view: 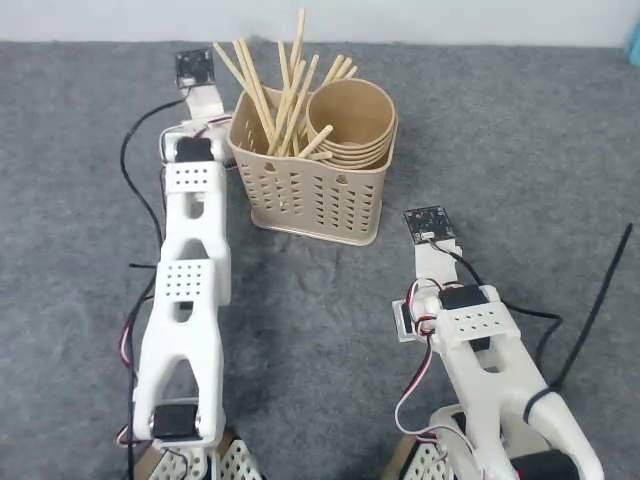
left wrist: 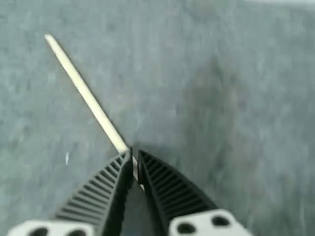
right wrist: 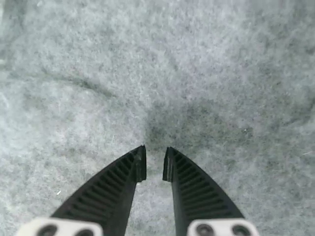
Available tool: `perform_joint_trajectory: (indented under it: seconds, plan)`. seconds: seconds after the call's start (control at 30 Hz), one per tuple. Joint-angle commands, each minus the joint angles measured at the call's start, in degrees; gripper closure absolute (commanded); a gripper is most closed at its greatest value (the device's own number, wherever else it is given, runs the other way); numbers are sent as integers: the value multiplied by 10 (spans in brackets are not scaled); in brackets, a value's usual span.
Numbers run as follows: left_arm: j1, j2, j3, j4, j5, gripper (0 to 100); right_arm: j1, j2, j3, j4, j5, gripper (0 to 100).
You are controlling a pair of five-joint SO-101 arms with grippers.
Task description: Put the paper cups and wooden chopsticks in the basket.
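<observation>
Left claw [left wrist: 134,156] closed on single chopstick [left wrist: 86,93], pinched near one end. Rest of stick left jutting past tips over grey counter [left wrist: 236,98], likely so free end could be steered into basket [view: 315,200]. Left arm stationed at basket's 9 o'clock. Paper cups [view: 350,120] nested as one stack in basket's 3 o'clock half. Bundle of chopsticks [view: 280,95] leaned upright in 9 o'clock half, so room was spared. Right claw [right wrist: 153,160] parked at basket's 5 o'clock, jaws slightly parted, nothing held. Task judged nearly finished.
</observation>
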Motion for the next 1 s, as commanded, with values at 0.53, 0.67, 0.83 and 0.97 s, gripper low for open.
perform_joint_trajectory:
  seconds: [0.53,0.67,0.83,0.97]
  plan:
    - [-133,-313,2,366,-130,984,1,-12,-4,-7,8,930]
    - [-133,-350,4,366,-25,931,1,-12,-4,-7,8,930]
    - [-117,-328,43,364,87,674,1,-12,-4,-6,8,930]
    - [-86,-268,87,332,133,632,1,-12,-4,-6,8,930]
